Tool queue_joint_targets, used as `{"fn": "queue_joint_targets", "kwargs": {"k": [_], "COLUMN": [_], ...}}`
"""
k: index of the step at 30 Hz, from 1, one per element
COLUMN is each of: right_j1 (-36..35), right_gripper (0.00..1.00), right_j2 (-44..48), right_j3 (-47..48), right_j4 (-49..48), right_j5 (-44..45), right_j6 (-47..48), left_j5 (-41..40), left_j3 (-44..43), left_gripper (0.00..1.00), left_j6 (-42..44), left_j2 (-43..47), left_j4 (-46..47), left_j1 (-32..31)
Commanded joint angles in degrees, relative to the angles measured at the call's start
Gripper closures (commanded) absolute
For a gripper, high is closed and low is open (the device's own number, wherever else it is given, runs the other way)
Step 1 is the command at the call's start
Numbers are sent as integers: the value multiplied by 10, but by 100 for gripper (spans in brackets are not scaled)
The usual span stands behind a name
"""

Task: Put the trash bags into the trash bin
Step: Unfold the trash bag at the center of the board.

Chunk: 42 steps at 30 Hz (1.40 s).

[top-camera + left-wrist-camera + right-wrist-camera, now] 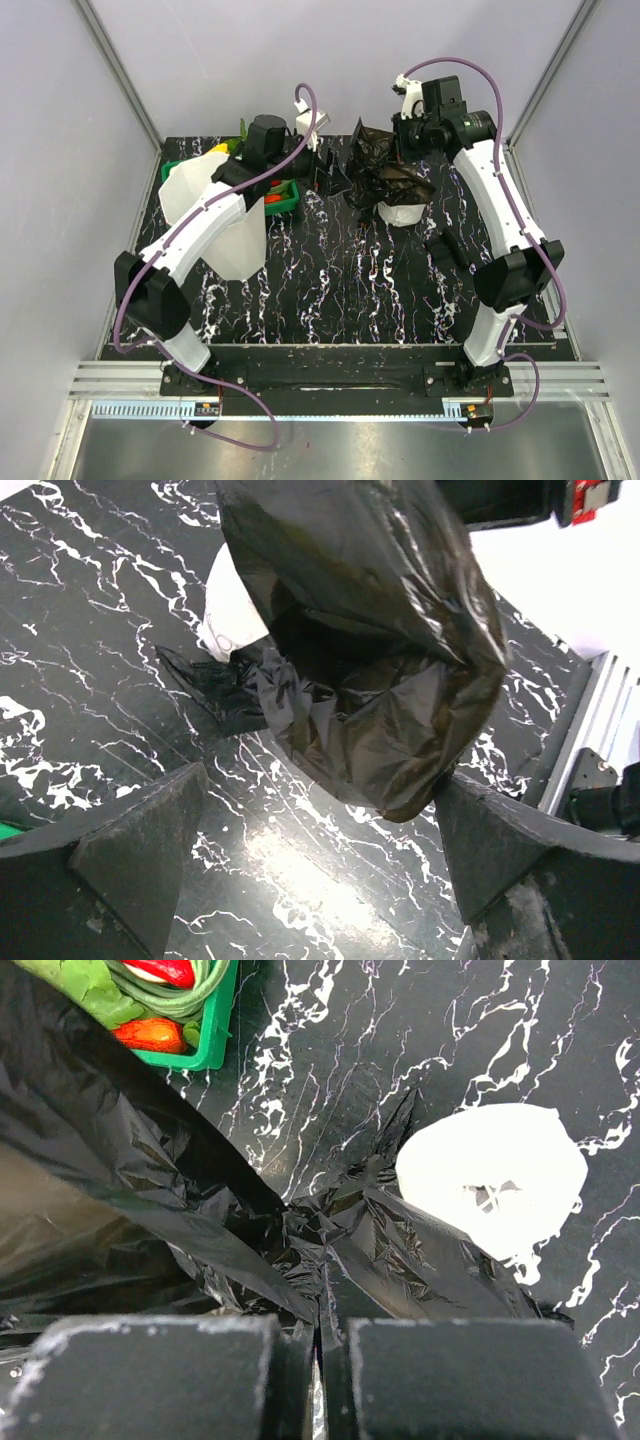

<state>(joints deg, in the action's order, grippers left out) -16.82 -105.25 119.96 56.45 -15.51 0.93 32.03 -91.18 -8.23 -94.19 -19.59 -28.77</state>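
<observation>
A glossy black trash bag point(378, 160) hangs above the back of the table. My right gripper point(322, 1345) is shut on its crumpled film point(180, 1210), seen in the top view at the right gripper point(393, 140). More of the black film drapes down onto the table by the white roll point(402, 212). My left gripper point(320, 855) stands open just to the left of the hanging bag point(370, 650), nothing between its fingers point(140, 855); it also shows from above point(325, 175). The white trash bin point(215, 215) stands at the left, partly hidden behind my left arm.
A green basket point(283, 197) of toy vegetables sits behind the bin, its corner also showing from the right wrist point(200, 1035). The white roll point(492, 1182) lies beside the bag film. A small black object point(446, 246) lies on the marbled table near my right arm.
</observation>
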Motion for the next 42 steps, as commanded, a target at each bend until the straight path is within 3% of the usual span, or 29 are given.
{"fn": "queue_joint_targets", "kwargs": {"k": [1, 13, 42], "right_j1": [4, 4, 4], "right_gripper": [100, 100, 100], "right_j2": [-2, -14, -80], "right_j3": [39, 42, 74], "right_j4": [0, 1, -16], "right_j5": [-7, -4, 56], "right_j6": [-24, -27, -32], "left_j5": [-55, -30, -71], "left_j3": [8, -18, -5], "left_gripper": [1, 1, 1], "left_j6": [27, -6, -35], "left_j2": [9, -39, 8], "left_j4": [42, 54, 18], "left_j1": [-19, -36, -48]}}
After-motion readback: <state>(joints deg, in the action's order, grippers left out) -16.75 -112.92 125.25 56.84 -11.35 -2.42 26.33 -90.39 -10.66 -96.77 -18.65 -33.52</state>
